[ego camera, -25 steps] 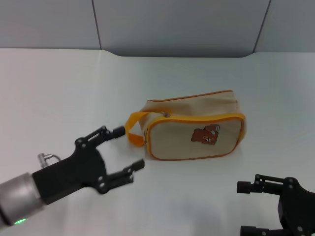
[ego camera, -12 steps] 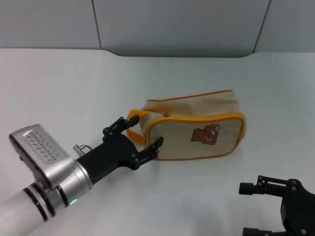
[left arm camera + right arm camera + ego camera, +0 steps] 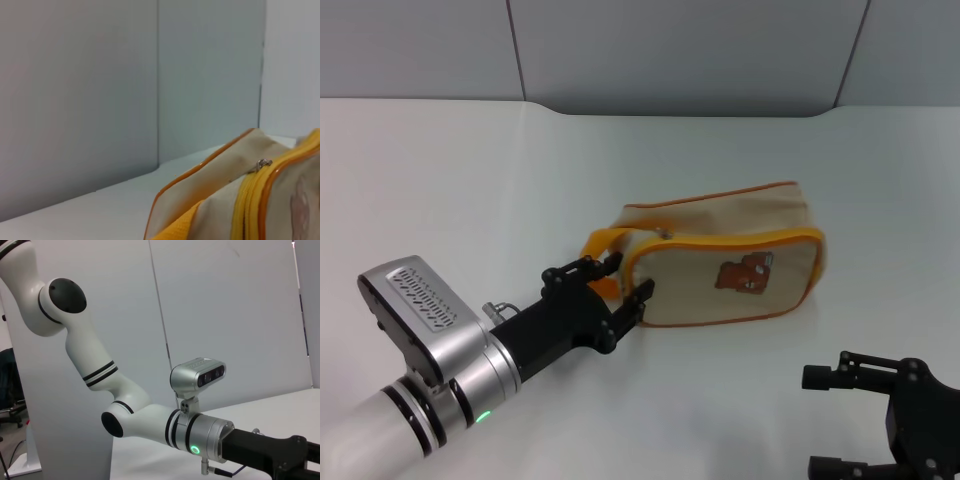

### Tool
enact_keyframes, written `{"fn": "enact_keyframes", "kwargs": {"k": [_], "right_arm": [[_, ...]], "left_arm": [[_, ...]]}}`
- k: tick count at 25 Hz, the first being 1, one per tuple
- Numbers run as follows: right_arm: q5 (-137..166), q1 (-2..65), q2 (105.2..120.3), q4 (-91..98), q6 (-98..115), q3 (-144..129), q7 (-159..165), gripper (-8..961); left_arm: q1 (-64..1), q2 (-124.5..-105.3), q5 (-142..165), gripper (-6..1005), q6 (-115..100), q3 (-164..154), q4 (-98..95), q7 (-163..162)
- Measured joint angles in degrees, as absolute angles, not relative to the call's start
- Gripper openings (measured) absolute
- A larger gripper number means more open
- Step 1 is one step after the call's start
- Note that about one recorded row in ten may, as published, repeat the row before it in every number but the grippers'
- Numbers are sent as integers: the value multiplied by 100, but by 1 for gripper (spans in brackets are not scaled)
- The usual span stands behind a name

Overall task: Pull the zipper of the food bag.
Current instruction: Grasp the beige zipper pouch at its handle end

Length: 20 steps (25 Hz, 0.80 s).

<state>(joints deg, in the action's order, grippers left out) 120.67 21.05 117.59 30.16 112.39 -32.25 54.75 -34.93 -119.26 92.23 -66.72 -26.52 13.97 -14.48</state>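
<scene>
The fingers (image 3: 620, 262) of the left gripper (image 3: 617, 287) are spread apart on either side of the orange strap (image 3: 600, 243) at the bag's near end, tips right against the fabric but closed on nothing; my guess is they sit there to pin or steady that end so the bag does not slide when the zipper is tugged. The food bag (image 3: 720, 264) stands upright near the middle of the white counter (image 3: 470, 180), bear print facing toward the head camera. It is a soft, boxy pouch of beige cloth with rounded corners and smooth yellow-orange piping. The zipper (image 3: 250, 172) runs along the narrow top panel, its small silver pull tab (image 3: 667, 236) resting at the strap end, just beyond the fingers and untouched. The right gripper (image 3: 845, 420), matte black with its fingers apart and empty, waits low at the counter's near right, well apart from the bag.
</scene>
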Motion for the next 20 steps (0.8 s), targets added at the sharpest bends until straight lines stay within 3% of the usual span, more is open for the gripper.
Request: {"fn": "enact_keyframes", "kwargs": {"k": [12,20], "right_arm": [[12067,2090,11777,3017,11232,-3142,5475,808],[12067,2060,11777,3024,11224,-3128,5475,808]], "left_arm": [[-3478,-11927,9268,357,-6752,-2572,1415,-1472],[-3436,-11927,9319,251,-7049,-2566,1415,-1483]]}}
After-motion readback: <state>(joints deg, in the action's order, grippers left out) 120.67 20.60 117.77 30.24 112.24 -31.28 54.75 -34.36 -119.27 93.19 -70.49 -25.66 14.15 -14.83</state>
